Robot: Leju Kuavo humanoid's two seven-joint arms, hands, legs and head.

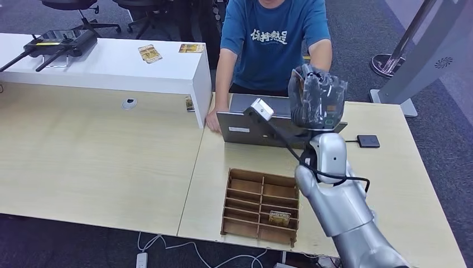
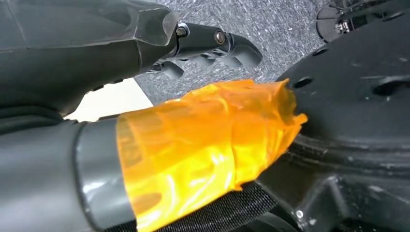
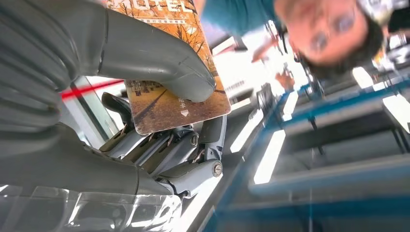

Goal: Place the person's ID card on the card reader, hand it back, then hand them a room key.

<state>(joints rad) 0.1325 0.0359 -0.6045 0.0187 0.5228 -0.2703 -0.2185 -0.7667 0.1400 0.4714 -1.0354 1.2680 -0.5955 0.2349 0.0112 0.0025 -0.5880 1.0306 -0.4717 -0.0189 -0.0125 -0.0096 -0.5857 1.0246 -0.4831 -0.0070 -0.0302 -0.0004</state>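
My right hand [image 1: 317, 96] is raised above the laptop, in front of the person in the blue shirt [image 1: 274, 42]. In the right wrist view the thumb [image 3: 159, 58] presses an orange hotel room key card [image 3: 169, 104] against the curled fingers [image 3: 174, 150]. A small black card reader [image 1: 368, 140] lies on the table to the right of the laptop. One more key card [image 1: 279, 217] stands in the wooden slotted tray [image 1: 260, 206]. My left hand [image 2: 212, 46] hangs beside my body, its thumb wrapped in orange tape [image 2: 203, 145], holding nothing.
A grey laptop [image 1: 268, 125] sits open between me and the person, whose hand [image 1: 212, 120] rests on the table by it. Two cards [image 1: 149, 53] lie on the white counter [image 1: 111, 67]. A controller [image 1: 56, 42] sits at its far left.
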